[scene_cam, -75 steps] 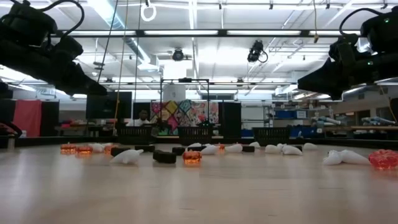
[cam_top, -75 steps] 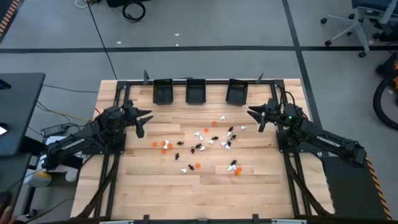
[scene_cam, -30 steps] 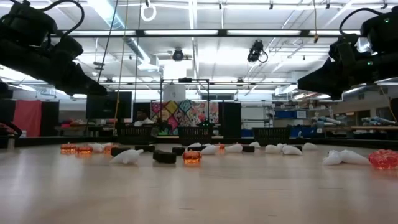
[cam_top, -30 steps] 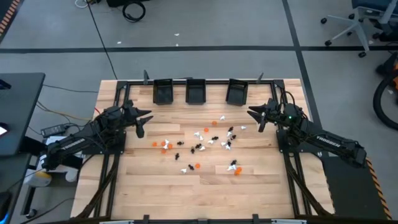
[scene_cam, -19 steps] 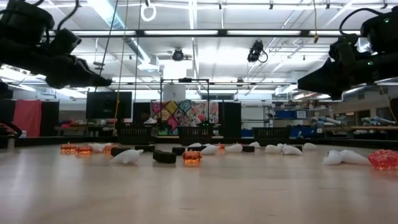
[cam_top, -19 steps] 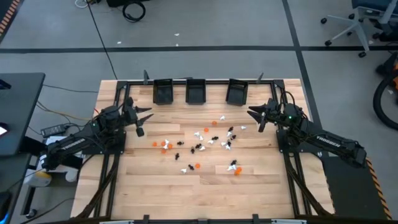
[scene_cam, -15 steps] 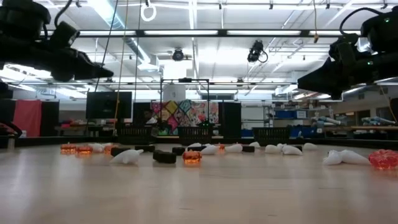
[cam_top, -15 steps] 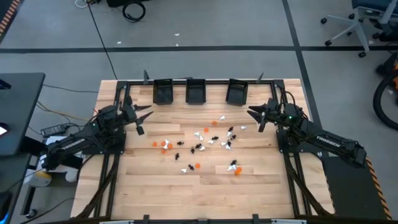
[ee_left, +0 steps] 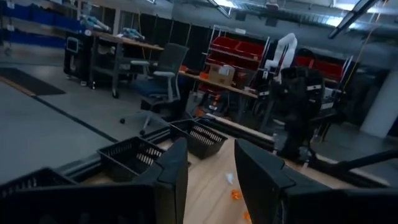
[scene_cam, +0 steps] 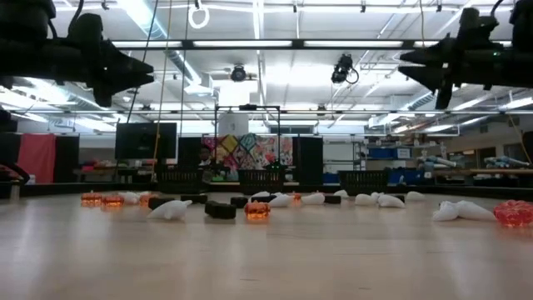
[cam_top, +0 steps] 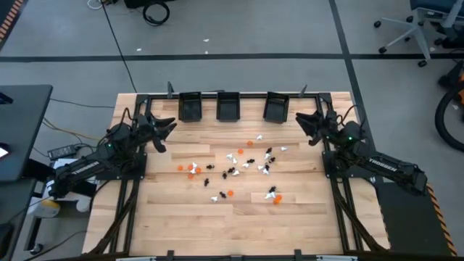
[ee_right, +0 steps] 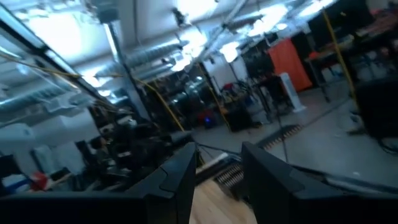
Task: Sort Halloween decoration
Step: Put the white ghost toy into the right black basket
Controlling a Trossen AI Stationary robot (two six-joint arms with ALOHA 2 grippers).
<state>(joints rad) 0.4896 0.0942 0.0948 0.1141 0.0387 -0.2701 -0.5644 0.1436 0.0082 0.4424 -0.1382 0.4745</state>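
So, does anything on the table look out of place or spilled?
The Halloween trinkets, orange, black and white, lie scattered loose across the middle of the wooden table. None shows in the three black bins at the far edge. Nothing looks damaged. Both end effectors, left and right, hover empty.

The bench [cam_top: 290, 225] is a light wooden top of joined planks with a dark frame along its edges. Three small black bins [cam_top: 225, 106] stand in a row on it at the far edge, roughly level with the left fingers [cam_top: 163, 125] and the right fingers [cam_top: 305, 122] and between the two. The Halloween decoration [cam_top: 239, 171] lies loose on the wood as tiny orange, black and white trinkets, scattered over the middle of the bench, between both sets of fingers and nearer the front than they are. None of the trinkets touches the bins.
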